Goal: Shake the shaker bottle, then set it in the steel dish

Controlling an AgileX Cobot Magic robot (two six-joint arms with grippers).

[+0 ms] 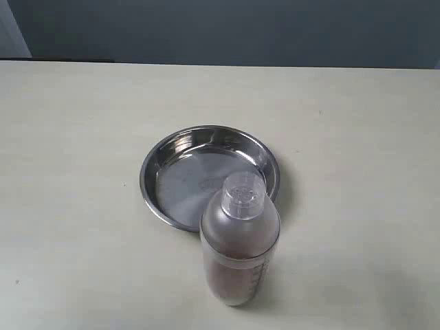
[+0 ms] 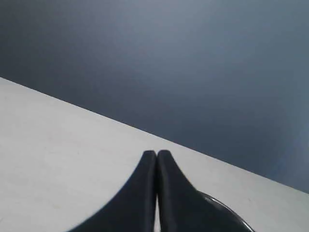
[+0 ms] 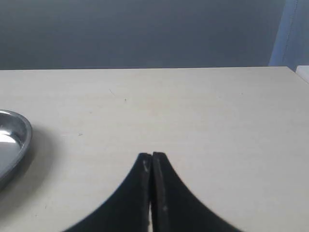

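Pale desk [image 1: 69, 137] is shared by steel dish [image 1: 180, 180] and upright shaker bottle [image 1: 239, 242] nearer the near edge; left fingers [image 2: 146, 186], right fingers [image 3: 141, 186] are pinched together, empty.

Pale cream tabletop [image 1: 82, 137], dark grey-blue wall [image 1: 227, 31] behind — soft, even light

The bottle [image 1: 239, 240] stands upright on the counter [image 1: 75, 261], its small clear cap on. It has a frosted domed top and brownish contents in its clear lower body. The dish [image 1: 180, 180], round, shallow and shiny steel, lies flat just behind the bottle, which hides part of its near rim.
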